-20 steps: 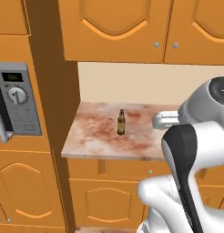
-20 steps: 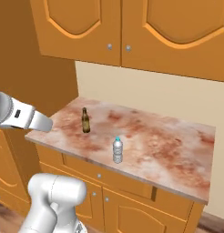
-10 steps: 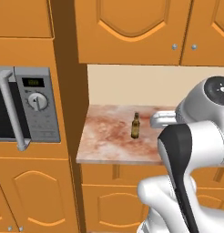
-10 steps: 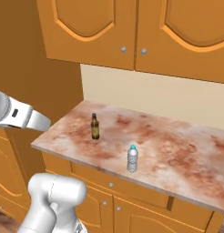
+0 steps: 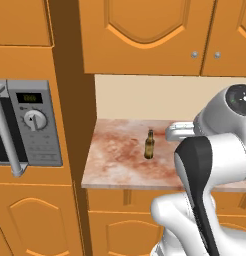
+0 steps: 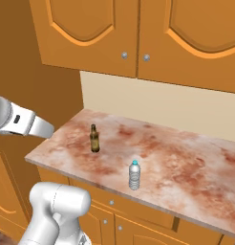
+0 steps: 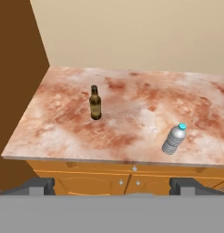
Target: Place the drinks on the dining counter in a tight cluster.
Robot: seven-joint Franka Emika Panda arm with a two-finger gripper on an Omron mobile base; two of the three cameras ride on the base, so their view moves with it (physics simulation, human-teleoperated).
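Approach step, nothing picked yet. Brown bottle and water bottle stand well apart on the narrow counter under the wall cabinets. Gripper is back from the counter edge, jaws wide, empty. Next: close in on one bottle and grasp it. Yellow bottle and dining counter are out of frame; arm hides the counter's right part in the left base view.
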